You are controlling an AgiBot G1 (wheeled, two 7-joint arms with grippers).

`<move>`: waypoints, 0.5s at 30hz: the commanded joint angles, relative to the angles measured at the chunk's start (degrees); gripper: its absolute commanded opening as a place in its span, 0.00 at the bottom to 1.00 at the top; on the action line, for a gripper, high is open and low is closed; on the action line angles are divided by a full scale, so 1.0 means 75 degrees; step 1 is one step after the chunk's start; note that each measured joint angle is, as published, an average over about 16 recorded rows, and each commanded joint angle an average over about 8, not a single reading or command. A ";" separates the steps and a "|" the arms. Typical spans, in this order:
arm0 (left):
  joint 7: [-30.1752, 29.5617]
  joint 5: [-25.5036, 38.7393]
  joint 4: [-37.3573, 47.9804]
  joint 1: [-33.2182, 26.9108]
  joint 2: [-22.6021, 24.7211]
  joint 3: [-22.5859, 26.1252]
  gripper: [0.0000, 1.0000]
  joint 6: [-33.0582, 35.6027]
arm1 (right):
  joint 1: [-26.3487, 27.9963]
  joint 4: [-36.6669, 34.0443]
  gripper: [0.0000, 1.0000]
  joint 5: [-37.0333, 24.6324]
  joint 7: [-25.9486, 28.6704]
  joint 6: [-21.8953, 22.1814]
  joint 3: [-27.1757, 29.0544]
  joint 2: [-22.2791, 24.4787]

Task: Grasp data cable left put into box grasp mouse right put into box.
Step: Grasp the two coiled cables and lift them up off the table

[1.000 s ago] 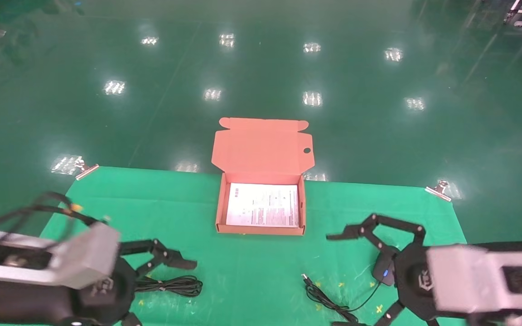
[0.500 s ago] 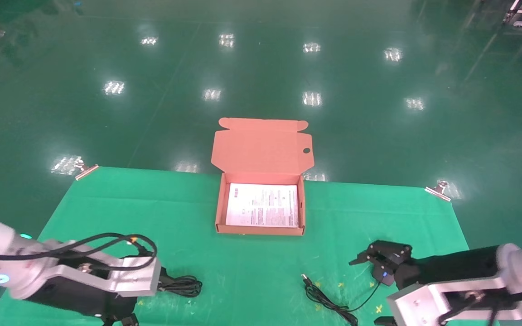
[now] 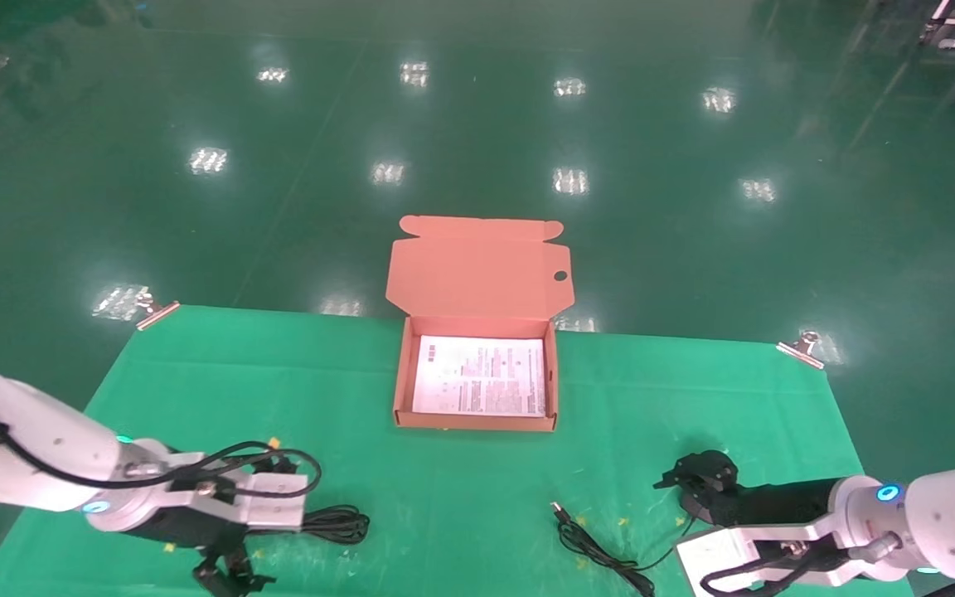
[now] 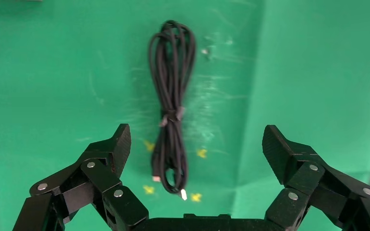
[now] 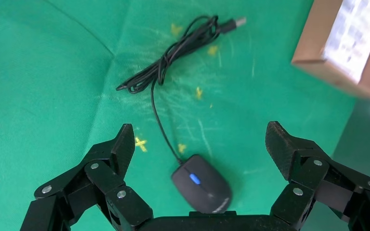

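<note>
A green cloth covers the desk [image 3: 461, 489], held at its far corners by metal clips [image 3: 801, 348]. At the middle of the far half sits the box [image 3: 477, 421], its tabbed lid folded back and a white printed leaflet [image 3: 480, 376] lining the floor. The left gripper [image 4: 192, 147] hangs low over the near left of the desk, jaws spread wide to either side of the data cable [image 4: 172, 103], which lies below as a long flat bundle, not touched. The right gripper [image 5: 200, 144] hangs over the near right, jaws likewise spread wide, the mouse [image 5: 202, 183] lying on the cloth between them, its cord [image 5: 171, 57] trailing away in a loose tangle towards the box.
</note>
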 commanded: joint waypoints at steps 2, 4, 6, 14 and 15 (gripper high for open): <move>-0.0011 0.0169 0.0267 0.0031 0.0169 0.0036 1.00 -0.0232 | -0.0129 -0.0061 1.00 -0.0265 0.0429 0.0199 -0.0026 -0.0118; 0.0007 0.0197 0.0590 0.0030 0.0305 0.0035 1.00 -0.0360 | -0.0180 -0.0152 1.00 -0.0382 0.0769 0.0280 -0.0025 -0.0226; 0.0025 0.0192 0.0960 0.0023 0.0438 0.0018 1.00 -0.0485 | -0.0213 -0.0280 1.00 -0.0476 0.1099 0.0337 -0.0024 -0.0348; 0.0327 -0.0164 0.2625 -0.0037 0.0846 -0.0207 1.00 -0.0941 | -0.0186 -0.1193 1.00 -0.0557 0.2063 0.0416 -0.0008 -0.0909; 0.0397 -0.0209 0.2824 -0.0051 0.0885 -0.0233 1.00 -0.0989 | -0.0175 -0.1328 1.00 -0.0550 0.2133 0.0429 -0.0005 -0.0975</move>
